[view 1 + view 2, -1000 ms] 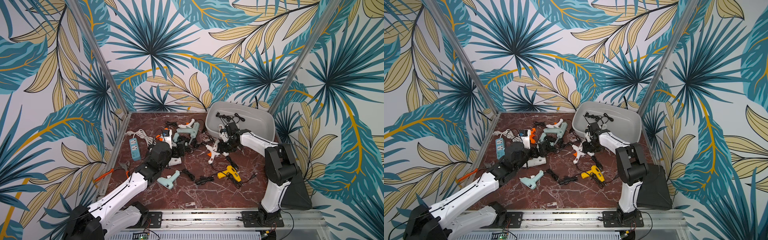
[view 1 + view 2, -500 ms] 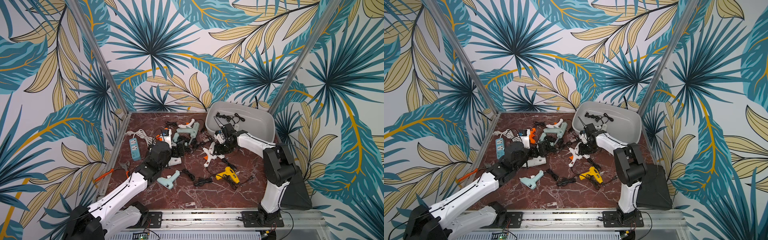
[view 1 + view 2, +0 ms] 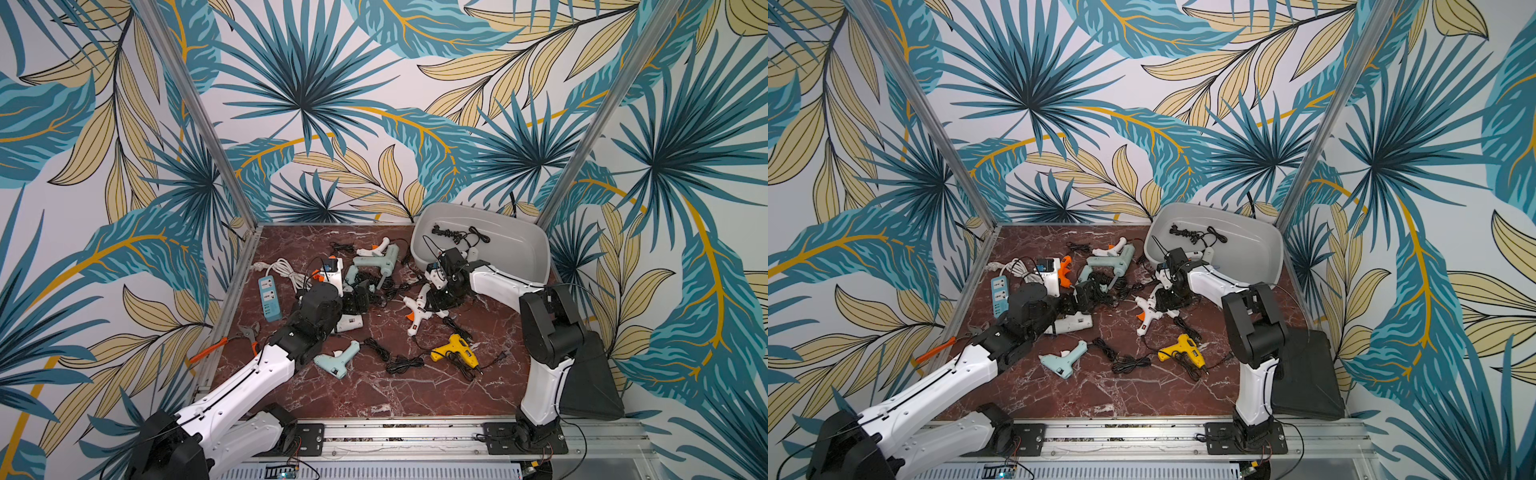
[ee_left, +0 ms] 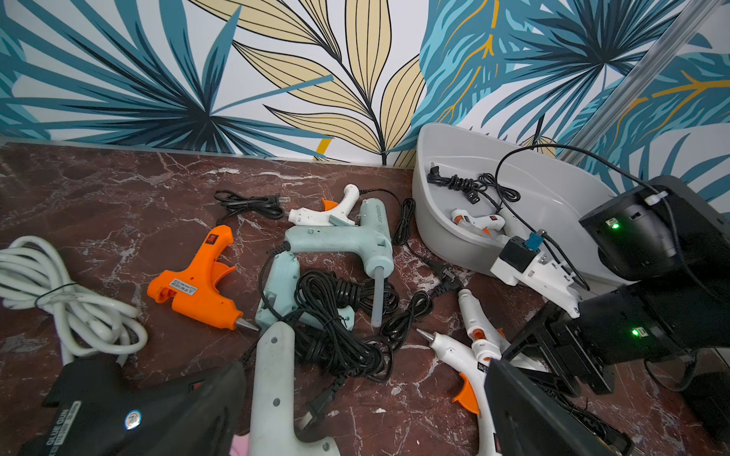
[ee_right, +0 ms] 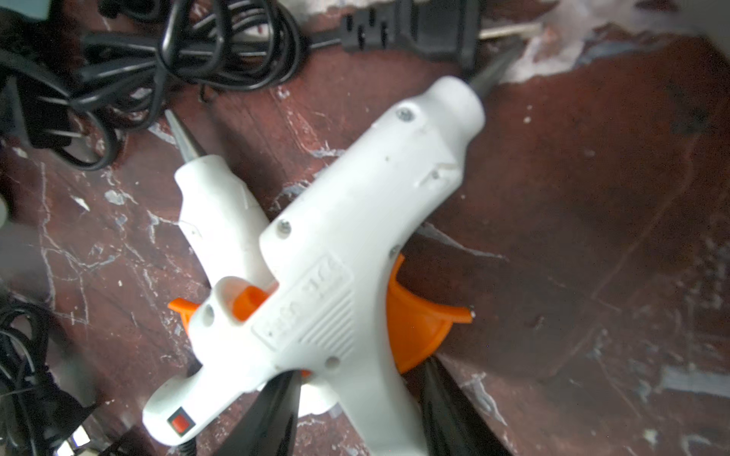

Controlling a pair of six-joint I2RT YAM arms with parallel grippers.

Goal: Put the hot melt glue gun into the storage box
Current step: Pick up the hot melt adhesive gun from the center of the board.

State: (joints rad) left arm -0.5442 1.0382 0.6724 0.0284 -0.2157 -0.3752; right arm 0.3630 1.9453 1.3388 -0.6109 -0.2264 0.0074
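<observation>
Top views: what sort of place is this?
Probably a robot test cell, not a workshop: leaf-print panels on aluminium posts wall in a marble tabletop, two arms are bolted to a front rail, glue guns lie scattered.

The handle of the white glue gun (image 5: 324,256) runs off the edge between the fingers (image 5: 272,418) of the right gripper (image 5: 361,369) — contact cannot be told. Beyond the fingertips a second white gun (image 5: 213,205) lies half hidden beneath it.

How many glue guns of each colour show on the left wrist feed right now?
White plastic glue guns with orange triggers: 4, one inside the light grey plastic storage box
Pale teal plastic glue guns: 2
Pale grey plastic glue gun: 1
Orange plastic glue gun: 1
Black plastic glue gun: 1
Total: 9
</observation>
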